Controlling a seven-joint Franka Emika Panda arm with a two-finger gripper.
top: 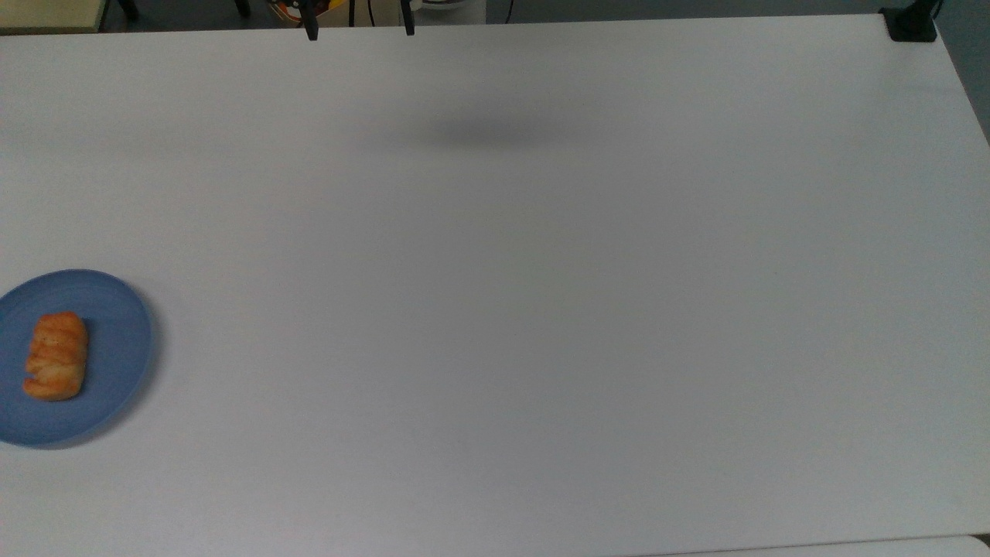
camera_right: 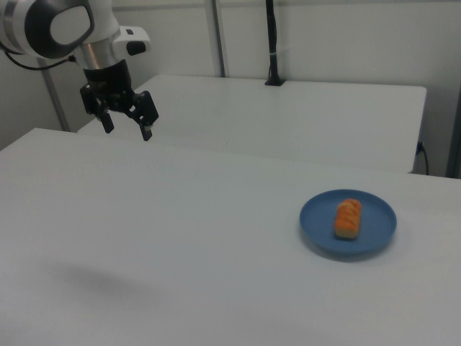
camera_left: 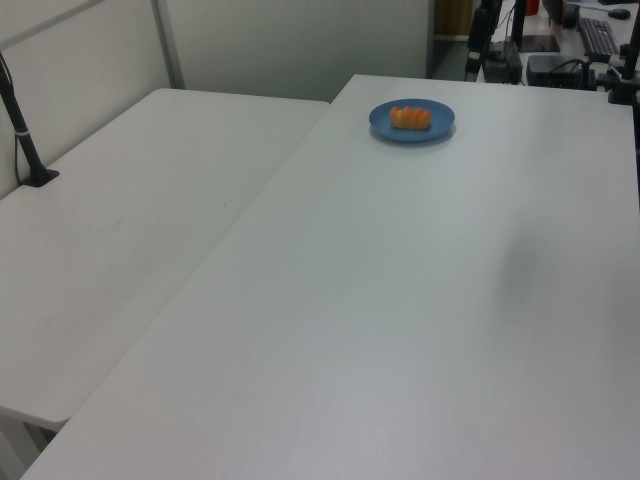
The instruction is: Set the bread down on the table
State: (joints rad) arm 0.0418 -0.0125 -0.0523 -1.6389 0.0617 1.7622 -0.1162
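Bread [top: 56, 356] lies flat on blue plate [top: 116, 340], w/ its long axis roughly parallel to table's short edge in top view. Plate sits on white table [top: 495, 309] right at top view's left edge, partly cut off by the frame, abt midway along that edge. In left view plate [camera_left: 412, 130] w/ bread [camera_left: 410, 118] is near the far edge of table [camera_left: 400, 320]; in right view plate [camera_right: 374, 223] and bread [camera_right: 348, 218] are toward right side of table [camera_right: 180, 238].

Gripper [camera_right: 128, 127] hangs in the air above table's far-left corner area in right view, well apart from plate. Fingers [camera_right: 146, 132] spread apart, nothing between them. Top view: two dark fingertips [top: 311, 31] poke in at top edge, gripper [top: 360, 29] over the far edge, faint shadow on table below.

2nd white table [camera_left: 130, 230] abuts along left view's left side; black post [camera_left: 25, 140] clamped on it.
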